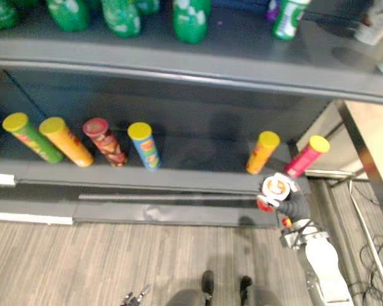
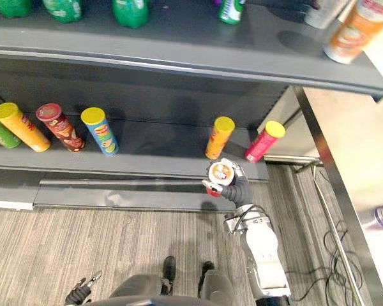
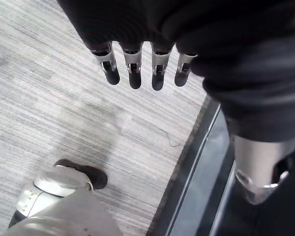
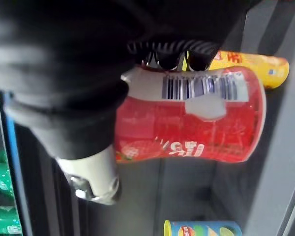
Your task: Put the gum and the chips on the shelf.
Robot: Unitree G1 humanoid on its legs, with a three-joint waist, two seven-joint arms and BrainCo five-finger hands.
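Right wrist view: the right hand [image 4: 91,177] curls fingers and thumb round the red canister [image 4: 196,123], held at the lower shelf's [image 2: 147,167] front edge beside the orange can [image 2: 218,137]. Set it in upright, clear of that can. The left hand [image 3: 132,69] hangs straight-fingered over the floor [image 3: 49,98].

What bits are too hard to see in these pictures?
- Red chips can: in the right wrist view, the right hand covers one end.
- Green bottles: cut off by the left eye view's top edge.
- Left hand: tiny at the right eye view's bottom edge.
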